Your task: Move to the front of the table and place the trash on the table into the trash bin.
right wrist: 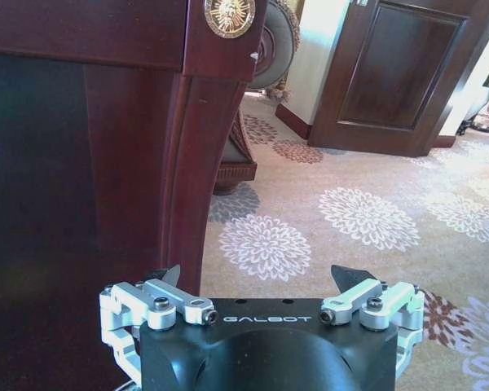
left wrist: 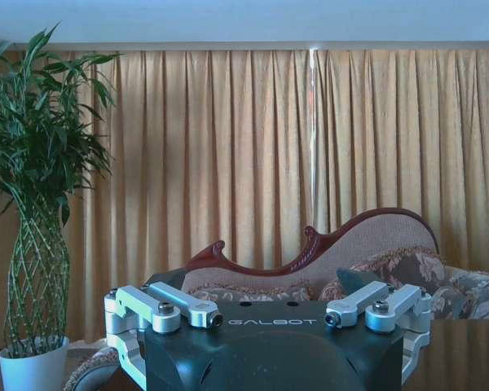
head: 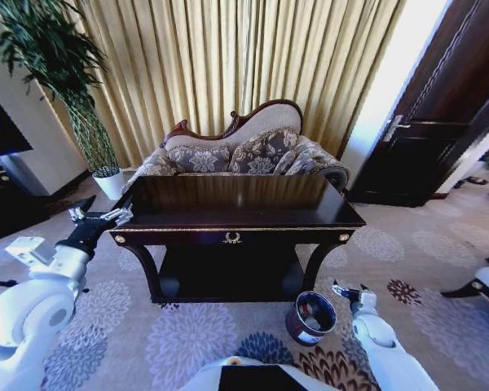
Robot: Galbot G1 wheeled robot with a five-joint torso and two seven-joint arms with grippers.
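The dark glossy table (head: 228, 204) with gold trim stands straight ahead, its top reflecting the curtain. The trash is in view. On the carpet by the table's front right leg stands the small round dark trash bin (head: 311, 318). My left gripper (head: 102, 213) is raised at the table's front left corner, well above the top, fingers apart and empty. My right gripper (head: 348, 292) hangs low just right of the bin, open and empty. In the right wrist view, the right gripper (right wrist: 259, 275) is beside the table leg (right wrist: 204, 163).
A patterned sofa (head: 244, 151) sits right behind the table. A potted plant (head: 81, 122) stands at the back left, a dark cabinet (head: 4, 195) at the far left, a dark door (head: 440, 122) at the right. A chair edge (head: 485, 285) juts in at the right.
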